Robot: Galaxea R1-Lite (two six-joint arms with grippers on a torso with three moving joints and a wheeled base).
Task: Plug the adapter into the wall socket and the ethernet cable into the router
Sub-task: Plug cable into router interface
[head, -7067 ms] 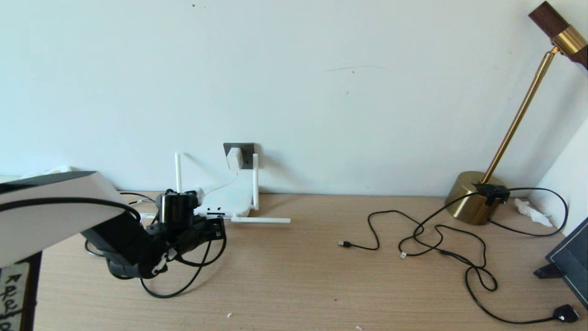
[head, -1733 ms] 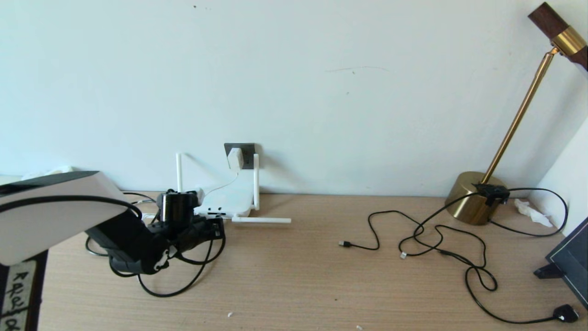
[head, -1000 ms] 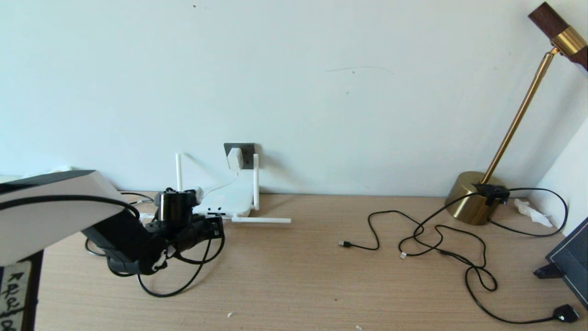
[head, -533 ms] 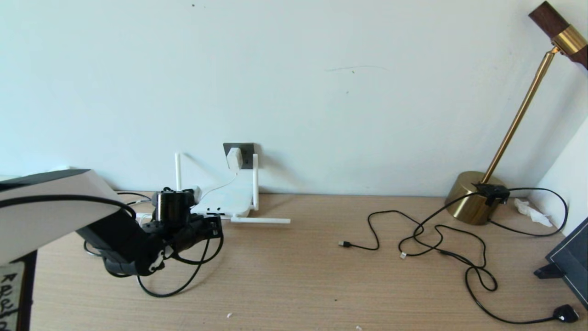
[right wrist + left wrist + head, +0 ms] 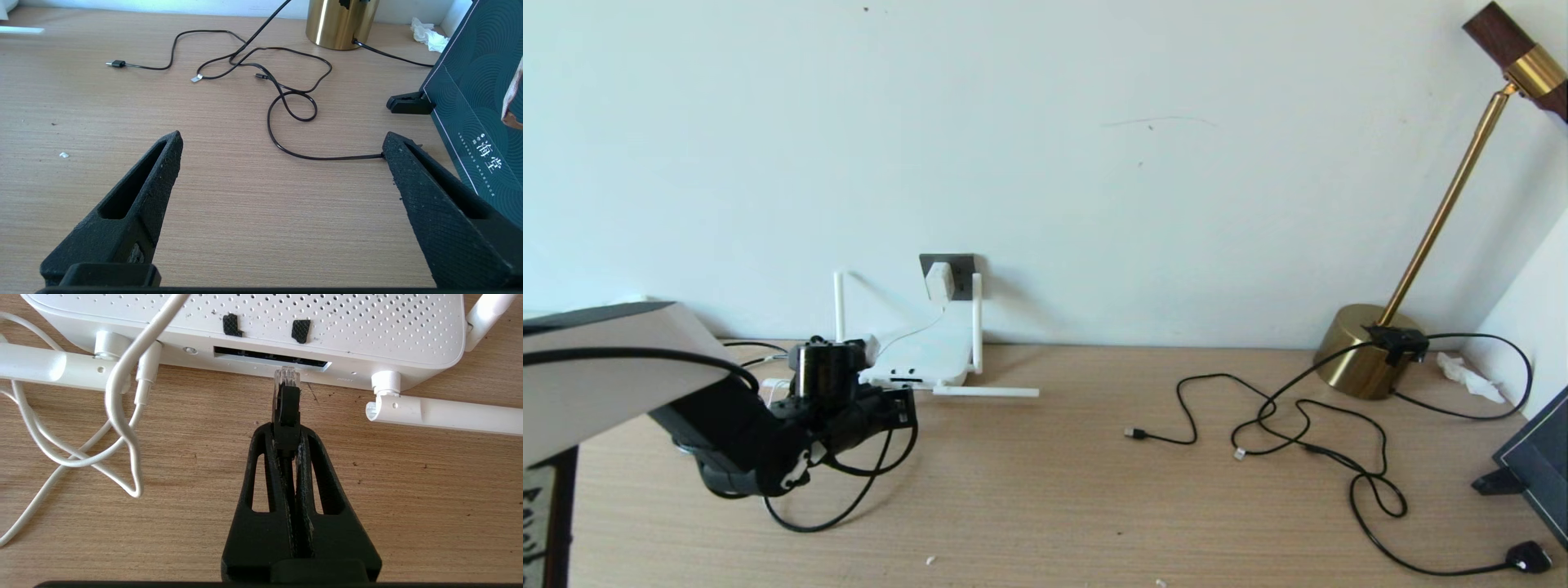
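Note:
The white adapter (image 5: 939, 282) sits plugged into the dark grey wall socket (image 5: 961, 265), and its thin white cord runs down to the router (image 5: 923, 362). My left gripper (image 5: 286, 435) is shut on the black boot of the ethernet cable (image 5: 287, 404). Its clear plug tip sits just in front of the dark port strip on the router (image 5: 261, 322) front edge. In the head view the left gripper (image 5: 900, 407) hovers low over the desk just in front of the router, with the black cable looping below it. My right gripper (image 5: 282, 163) is open over bare desk, away from the router.
A brass lamp (image 5: 1364, 351) stands at the back right. Thin black USB cables (image 5: 1290, 433) sprawl across the right half of the desk (image 5: 1045, 506). A dark green box (image 5: 470, 98) leans at the right edge. One router antenna (image 5: 986, 392) lies flat on the desk.
My left arm has drawn slightly back and to the left over the last second, still holding the ethernet cable. The router has not moved.

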